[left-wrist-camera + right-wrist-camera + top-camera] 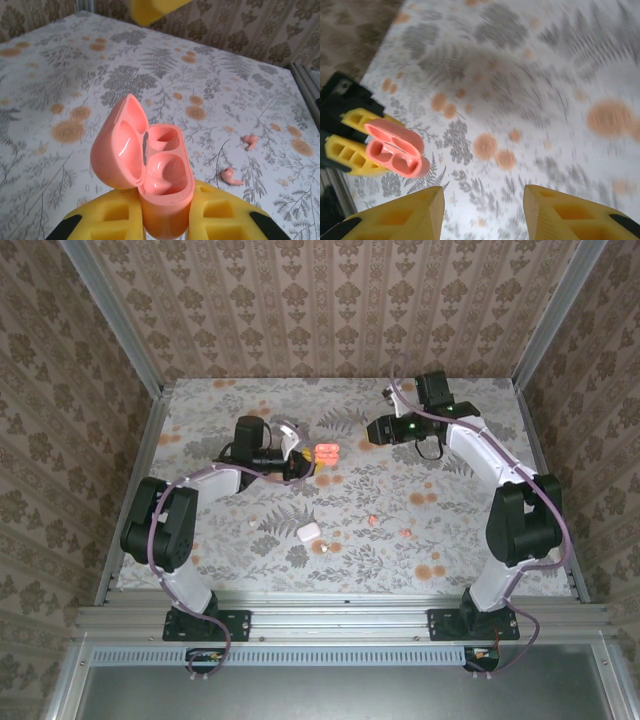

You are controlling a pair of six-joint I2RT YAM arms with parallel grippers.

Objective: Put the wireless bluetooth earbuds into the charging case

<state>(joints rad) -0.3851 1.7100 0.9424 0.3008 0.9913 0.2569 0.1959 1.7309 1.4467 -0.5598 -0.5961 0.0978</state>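
1. Left gripper (167, 220): pinched on the lower body of the coral charging case (165, 200), with yellow fingers (107, 217) pressed against both flanks.
2. The case is held off the tablecloth (60, 75) with its mouth tipped up. The lid (117, 150) is swung open to one side, and both sockets (161, 176) are seen empty. Judged reason: the sockets are presented upward for the other arm, and the clamp should stop the case sliding when a bud is pushed in.
3. Right gripper (482, 210): jaws spread, nothing between them. It is seen above the cloth, near the case and apart from it; its wrist view is blurred. Judged reason: it is kept free as the picking hand.
4. The first coral earbud (249, 141) and second coral earbud (231, 176) are lying loose on the cloth. They are near each other, off to the side of the case and well apart from both grippers.
5. A white case (308, 531) is lying on the cloth nearer the arm bases. A small pale piece just beside it is too small to identify.
6. Progress is judged early, since nothing is seated yet. The next move is judged to be the free gripper going down to a coral bud. Risks noted: the buds are tiny and rounded, so easily squirted out, and the orange flower prints could be mistaken for them.
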